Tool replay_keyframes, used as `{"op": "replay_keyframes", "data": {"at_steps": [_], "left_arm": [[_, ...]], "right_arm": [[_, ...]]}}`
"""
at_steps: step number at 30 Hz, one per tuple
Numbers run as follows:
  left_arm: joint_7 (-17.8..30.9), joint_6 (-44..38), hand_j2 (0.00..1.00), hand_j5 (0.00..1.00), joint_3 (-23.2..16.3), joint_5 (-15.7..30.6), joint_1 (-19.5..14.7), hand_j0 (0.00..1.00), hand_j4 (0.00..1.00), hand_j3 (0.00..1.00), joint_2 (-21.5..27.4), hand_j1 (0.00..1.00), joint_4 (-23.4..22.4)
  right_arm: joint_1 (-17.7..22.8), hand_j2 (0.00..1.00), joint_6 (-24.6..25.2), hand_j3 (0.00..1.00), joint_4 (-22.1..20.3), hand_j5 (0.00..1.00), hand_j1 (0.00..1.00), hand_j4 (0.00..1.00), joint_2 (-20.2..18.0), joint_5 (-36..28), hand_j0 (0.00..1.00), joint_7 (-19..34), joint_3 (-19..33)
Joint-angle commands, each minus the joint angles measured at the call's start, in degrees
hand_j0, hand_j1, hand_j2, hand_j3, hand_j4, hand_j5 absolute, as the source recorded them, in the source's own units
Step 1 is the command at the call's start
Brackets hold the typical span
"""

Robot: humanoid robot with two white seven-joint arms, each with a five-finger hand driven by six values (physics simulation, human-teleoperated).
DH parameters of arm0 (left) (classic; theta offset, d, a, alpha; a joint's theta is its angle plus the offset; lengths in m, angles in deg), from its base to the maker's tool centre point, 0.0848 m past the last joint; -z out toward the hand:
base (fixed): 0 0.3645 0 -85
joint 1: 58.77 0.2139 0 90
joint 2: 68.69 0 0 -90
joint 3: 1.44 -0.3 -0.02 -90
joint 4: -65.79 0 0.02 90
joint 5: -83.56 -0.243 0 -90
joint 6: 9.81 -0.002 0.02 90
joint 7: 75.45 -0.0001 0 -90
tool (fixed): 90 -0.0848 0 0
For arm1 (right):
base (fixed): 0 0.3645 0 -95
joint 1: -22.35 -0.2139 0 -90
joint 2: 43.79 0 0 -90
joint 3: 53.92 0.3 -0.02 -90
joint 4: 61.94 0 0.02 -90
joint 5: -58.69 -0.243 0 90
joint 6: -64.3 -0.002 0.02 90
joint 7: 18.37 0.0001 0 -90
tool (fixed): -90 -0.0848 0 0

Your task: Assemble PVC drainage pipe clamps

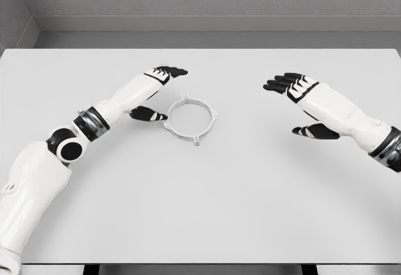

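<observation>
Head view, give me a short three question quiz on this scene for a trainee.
1. True or false: the left hand grasps the white clamp ring.
2. Which hand is nearer the ring? A) left B) right
3. Fill in: the ring lies flat on the white ____.

Key: 1 false, its thumb sits just beside the ring. 2 A, the right hand is well off to the side. 3 table.
</observation>
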Motion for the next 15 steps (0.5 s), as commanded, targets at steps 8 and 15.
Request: {"op": "replay_keyframes", "data": {"at_steps": [8,15], "left_arm": [[-0.03,-0.03,1.0,1.0,0.16,0.4,0.09,1.0,1.0,1.0,-0.25,1.0,-1.12],[-0.03,-0.03,1.0,1.0,0.6,0.4,0.0,1.0,1.0,1.0,0.1,1.0,-2.0]], "right_arm": [[0.09,1.0,0.13,1.0,-0.02,1.0,1.0,1.0,-0.04,-0.42,1.0,-0.11,0.01],[0.18,1.0,0.13,1.0,-0.02,1.0,1.0,1.0,-0.04,-0.42,1.0,-0.02,0.1]]}}
